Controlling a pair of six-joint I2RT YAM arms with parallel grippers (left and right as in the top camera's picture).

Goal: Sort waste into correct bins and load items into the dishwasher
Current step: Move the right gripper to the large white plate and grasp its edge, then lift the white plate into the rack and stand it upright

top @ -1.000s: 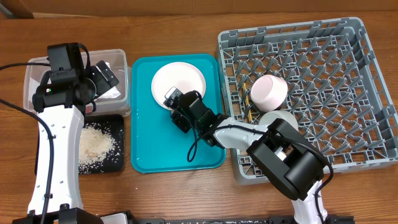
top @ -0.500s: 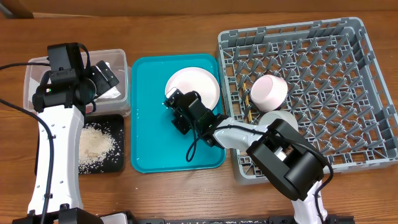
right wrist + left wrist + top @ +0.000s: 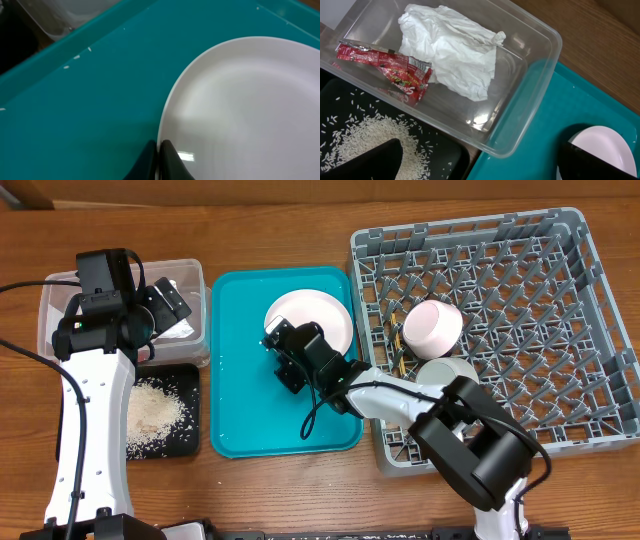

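Right, you're on the dish-loading step: your right gripper (image 3: 160, 151) is clenched on the rim of the pale pink plate (image 3: 240, 100), a thin pinch on the edge only. The plate lies over the teal tray (image 3: 235, 420), its far edge at the tray's right rim, just beside the grey dish rack (image 3: 560, 300). I'd say the next move calls for a lift clear of that rim, a carry to the right, then tipping the plate upright between pegs. Mind the grip, a plate held by its edge may swing or slip. Watch the rack's left side too: the cup (image 3: 432, 325) and the bowl (image 3: 447, 370) sit right where you'd enter, so aim for a free row past them. Your left gripper (image 3: 172, 302) hangs released and grasping nothing above the clear tub (image 3: 530, 75), where the white napkin (image 3: 450, 50) and red wrapper (image 3: 385, 67) lie. Rice grains (image 3: 370, 135) rest in the black tray (image 3: 190, 435), well out of your path.
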